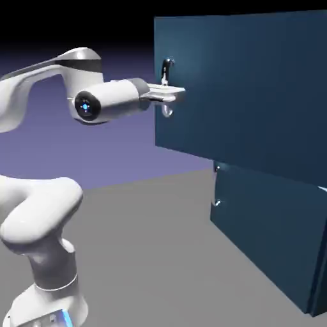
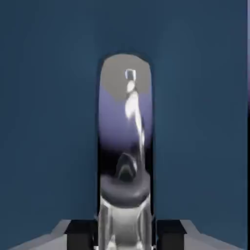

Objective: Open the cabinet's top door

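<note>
Exterior view: plain grey floor at 6 o'clock; blue-violet backdrop beyond, black toward 12 o'clock

The gripper and the upper door's silver handle were shared by both views: the exterior taken from beside the arm, farther back, facing the blue cabinet; the hand view shot close-up, along the gripper.

- The white arm rises from its base, bends beyond the exterior view's left edge and returns higher up.
- The wrist lies nearly level, pointing to the exterior view's right.
- The end effector is clamped in a grip, its fingertips drawn close together.
</note>
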Controlling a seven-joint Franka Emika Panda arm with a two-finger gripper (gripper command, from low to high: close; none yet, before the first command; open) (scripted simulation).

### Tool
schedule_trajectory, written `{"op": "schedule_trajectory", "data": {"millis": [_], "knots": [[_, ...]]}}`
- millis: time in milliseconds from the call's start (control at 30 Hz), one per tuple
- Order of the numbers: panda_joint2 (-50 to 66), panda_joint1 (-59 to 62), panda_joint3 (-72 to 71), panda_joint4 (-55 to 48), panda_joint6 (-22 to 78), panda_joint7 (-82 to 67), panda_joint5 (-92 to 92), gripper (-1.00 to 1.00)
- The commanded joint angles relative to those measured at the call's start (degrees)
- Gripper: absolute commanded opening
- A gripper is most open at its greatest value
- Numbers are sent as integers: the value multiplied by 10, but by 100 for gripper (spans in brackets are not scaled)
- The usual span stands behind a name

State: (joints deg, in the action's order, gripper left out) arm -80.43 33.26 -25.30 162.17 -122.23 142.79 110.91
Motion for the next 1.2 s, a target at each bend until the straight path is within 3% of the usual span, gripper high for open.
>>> {"op": "schedule_trajectory", "data": {"millis": [0, 600, 867, 1167], "knots": [[-4, -4, 21, 7, 15, -2, -17, -100], [46, -20, 394, 6, 271, -52, -349, -100], [148, -71, 561, -84, 398, -92, -489, -100], [278, -214, 747, -252, 553, -134, -605, -100]]}}
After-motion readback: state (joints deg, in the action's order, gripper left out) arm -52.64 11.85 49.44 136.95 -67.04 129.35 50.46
